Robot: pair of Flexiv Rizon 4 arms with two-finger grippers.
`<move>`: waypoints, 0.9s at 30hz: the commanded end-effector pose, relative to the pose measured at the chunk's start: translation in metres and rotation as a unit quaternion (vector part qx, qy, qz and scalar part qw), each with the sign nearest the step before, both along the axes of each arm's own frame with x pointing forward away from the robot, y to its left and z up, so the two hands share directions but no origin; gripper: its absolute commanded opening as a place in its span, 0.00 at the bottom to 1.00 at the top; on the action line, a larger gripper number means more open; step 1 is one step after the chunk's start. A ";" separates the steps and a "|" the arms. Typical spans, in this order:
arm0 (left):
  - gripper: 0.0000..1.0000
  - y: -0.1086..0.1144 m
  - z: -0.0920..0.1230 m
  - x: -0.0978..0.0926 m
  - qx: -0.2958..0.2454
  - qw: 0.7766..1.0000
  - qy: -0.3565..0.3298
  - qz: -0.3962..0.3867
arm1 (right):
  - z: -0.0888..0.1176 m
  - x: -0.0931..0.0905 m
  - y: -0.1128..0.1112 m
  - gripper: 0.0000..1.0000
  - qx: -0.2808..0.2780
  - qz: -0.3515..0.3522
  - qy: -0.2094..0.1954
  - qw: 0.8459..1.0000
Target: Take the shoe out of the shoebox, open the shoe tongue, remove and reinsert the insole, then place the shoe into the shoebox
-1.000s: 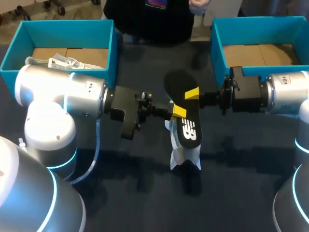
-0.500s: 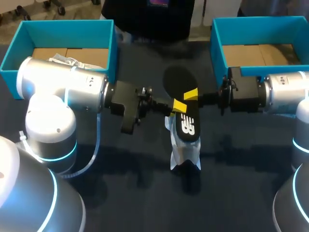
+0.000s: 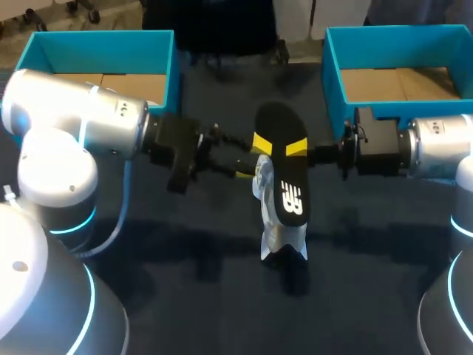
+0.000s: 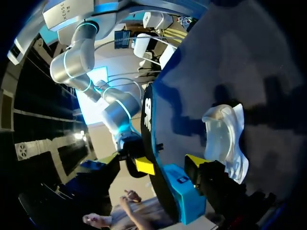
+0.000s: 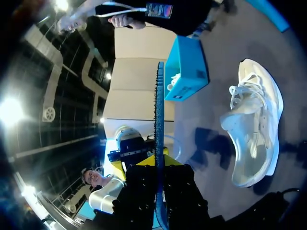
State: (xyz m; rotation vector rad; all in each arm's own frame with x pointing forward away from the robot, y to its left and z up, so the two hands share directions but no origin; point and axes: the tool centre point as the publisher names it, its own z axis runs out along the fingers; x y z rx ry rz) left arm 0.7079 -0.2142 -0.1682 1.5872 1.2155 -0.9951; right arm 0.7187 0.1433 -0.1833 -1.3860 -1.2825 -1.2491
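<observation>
Head view: black insole (image 3: 284,174) lifted off the desk (image 3: 185,296), hanging above the white shoe (image 3: 275,235). Pinched at its 3 o'clock edge by the right tool (image 3: 298,149); shown edge-on in the right wrist view, gripped between that tool's fingers. Left tool (image 3: 251,157) at the insole's 9 o'clock edge, fingers spread, apparently not clamping. Shoe down on the desk near its middle, partly under the insole and reaching toward 6 o'clock, standing upright on its sole. Teal left shoebox (image 3: 103,41) at 10 o'clock, right shoebox (image 3: 399,33) at 2 o'clock. Judged step: insole out, reinsertion not yet begun. Next move likely calls for steadying the shoe with the left tool, tipping the insole toe-first toward the shoe's mouth and sliding it in flat without buckling
</observation>
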 end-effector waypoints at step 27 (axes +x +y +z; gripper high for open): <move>1.00 0.010 0.026 0.013 0.119 0.989 0.034 0.082 | -0.010 0.007 0.001 0.00 -0.008 0.002 -0.010 1.000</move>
